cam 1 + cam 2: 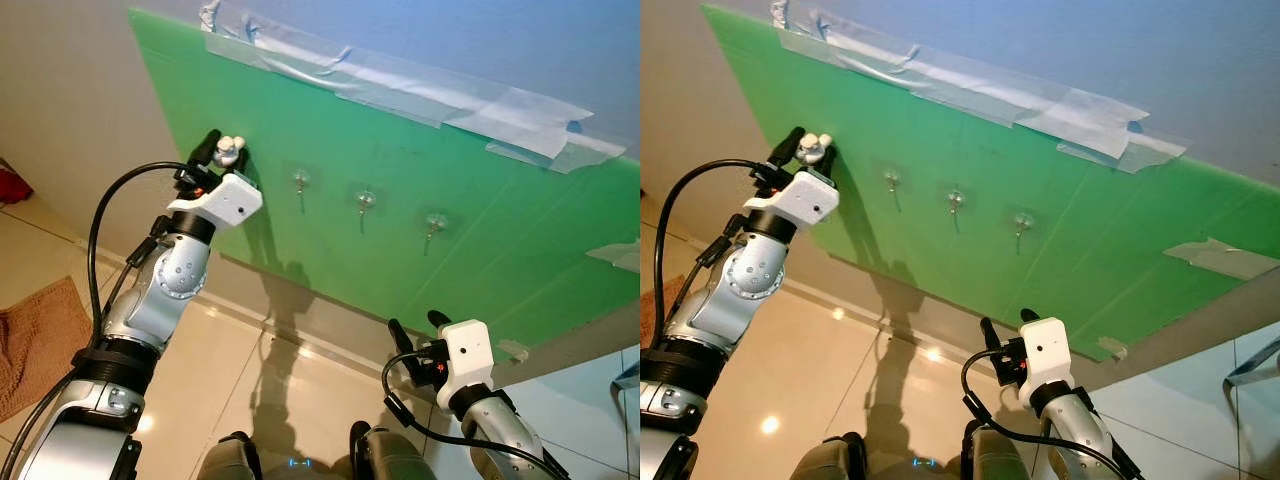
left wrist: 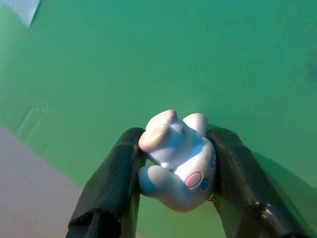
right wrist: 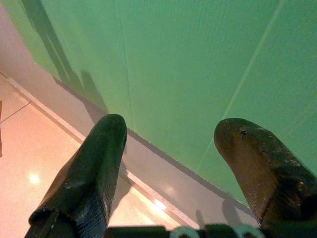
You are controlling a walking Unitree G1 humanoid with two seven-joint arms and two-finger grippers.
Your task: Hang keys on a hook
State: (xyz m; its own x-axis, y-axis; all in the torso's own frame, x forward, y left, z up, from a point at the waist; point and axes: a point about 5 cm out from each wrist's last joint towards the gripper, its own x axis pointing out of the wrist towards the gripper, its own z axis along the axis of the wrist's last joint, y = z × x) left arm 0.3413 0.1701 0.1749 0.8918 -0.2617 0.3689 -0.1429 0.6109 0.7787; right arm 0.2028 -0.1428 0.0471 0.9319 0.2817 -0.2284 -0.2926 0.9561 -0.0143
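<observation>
Down low and close to the robot, the right gripper (image 1: 420,333) hung by the bottom edge of the green board (image 1: 500,250). Its two black fingers (image 3: 89,168) stood wide apart with nothing between them. It had no job just then.

Higher up, the left gripper (image 1: 225,152) was raised right up to the board. Its fingers (image 2: 111,178) were pressed tight on a little white toy (image 2: 176,161) with pink and blue spots. I took this toy to be the charm on the keys. The keys themselves hid behind the toy and the fingers, so I could not see the ring.

Further along the board sat three small hooks in a row. The nearest hook (image 1: 300,181) was just to the side of the left gripper. The middle hook (image 1: 366,201) and the far hook (image 1: 435,223) came after it. Up at the top, grey tape (image 1: 420,92) held the board to the wall.

I thought the robot was still carrying the keys to a hook. To do it well, the left gripper should slide sideways to the nearest hook and keep its hold tight. The ring should hang free under the toy, go over the hook's tip, then drop down. Only then should the fingers let go.
</observation>
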